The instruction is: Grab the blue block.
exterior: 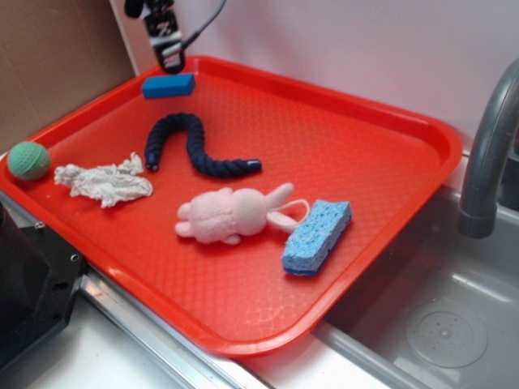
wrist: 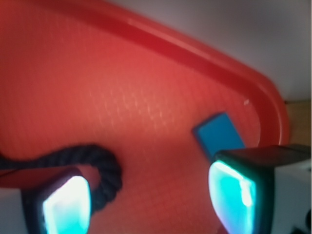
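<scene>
A: Where does the blue block (exterior: 169,85) lie?

B: Flat on the red tray (exterior: 381,154), close to its far-left corner, just inside the rim. In the wrist view the blue block (wrist: 219,134) sits near the rim's curve, partly hidden behind one finger (wrist: 236,195).

A: And the gripper (exterior: 172,58)?

B: It hangs just above the block, not touching it. The wrist view shows its fingers spread wide apart with nothing between them.

A: What else is on the tray?

B: A dark rope (exterior: 190,146) curls toward the middle. A crumpled white cloth (exterior: 105,182) and a green ball (exterior: 29,160) sit by the left edge. A pink plush bunny (exterior: 231,215) lies beside a pale-blue sponge (exterior: 318,237) near the right edge.
</scene>
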You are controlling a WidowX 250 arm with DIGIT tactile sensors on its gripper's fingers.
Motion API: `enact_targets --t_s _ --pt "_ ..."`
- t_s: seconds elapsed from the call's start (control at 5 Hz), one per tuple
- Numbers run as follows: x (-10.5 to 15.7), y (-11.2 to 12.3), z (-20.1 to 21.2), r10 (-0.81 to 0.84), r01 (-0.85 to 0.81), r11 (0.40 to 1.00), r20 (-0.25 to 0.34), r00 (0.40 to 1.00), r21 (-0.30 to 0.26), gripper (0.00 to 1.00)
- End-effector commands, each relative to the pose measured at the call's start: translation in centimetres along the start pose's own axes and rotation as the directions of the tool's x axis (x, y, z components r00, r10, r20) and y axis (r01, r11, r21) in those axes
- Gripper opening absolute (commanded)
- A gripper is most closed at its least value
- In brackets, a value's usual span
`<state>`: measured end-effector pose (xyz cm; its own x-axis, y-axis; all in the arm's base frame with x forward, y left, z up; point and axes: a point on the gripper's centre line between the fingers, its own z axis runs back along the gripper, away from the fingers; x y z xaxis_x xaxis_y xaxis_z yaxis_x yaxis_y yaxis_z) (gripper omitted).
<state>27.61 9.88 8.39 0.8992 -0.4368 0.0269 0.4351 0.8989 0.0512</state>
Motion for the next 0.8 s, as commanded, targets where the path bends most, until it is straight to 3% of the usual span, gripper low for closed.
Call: enact_targets --t_s 0.0,0.6 --pt "1.2 2.6 -0.9 -0.095 0.092 0.995 0.053 0.994 0.041 1.0" --pt "1.4 6.5 -3.2 -0.136 0.133 0.99 0.064 0.989 0.057 1.0"
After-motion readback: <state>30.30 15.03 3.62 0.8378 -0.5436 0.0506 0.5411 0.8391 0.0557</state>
